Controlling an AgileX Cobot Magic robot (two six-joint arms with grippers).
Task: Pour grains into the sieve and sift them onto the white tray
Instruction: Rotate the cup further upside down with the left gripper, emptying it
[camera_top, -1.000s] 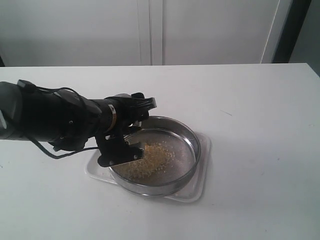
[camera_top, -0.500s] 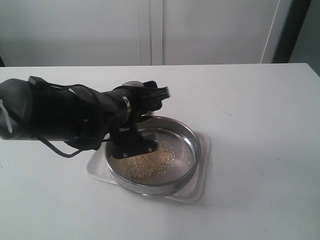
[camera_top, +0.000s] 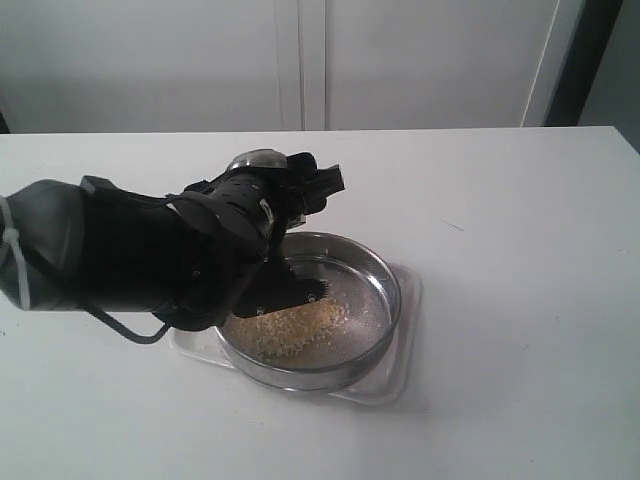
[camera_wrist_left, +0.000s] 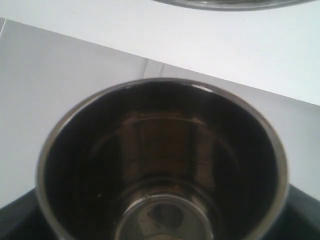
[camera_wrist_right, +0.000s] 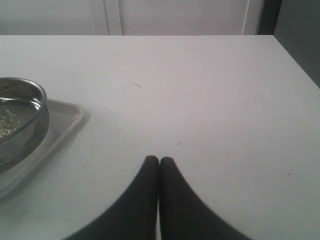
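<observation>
While left jaws pinch the cup (camera_wrist_left: 165, 150) near the sieve (camera_top: 392, 300) rim, right jaws press together, well apart.

Grains (camera_top: 290, 325) run yellow, flecked pale beige. Sieve (camera_top: 386, 283) and cup (camera_wrist_left: 160, 165) are silver steel, the cup's interior dark brown. Tray (camera_top: 405, 348) and table (camera_top: 520, 250) plain white; arm (camera_top: 130, 250) black.

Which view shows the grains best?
Exterior view: the grains form a yellow patch inside the sieve, seen from above. Right wrist view catches only a few specks at its edge. Left wrist view shows just the inside of the steel cup, no grains.
</observation>
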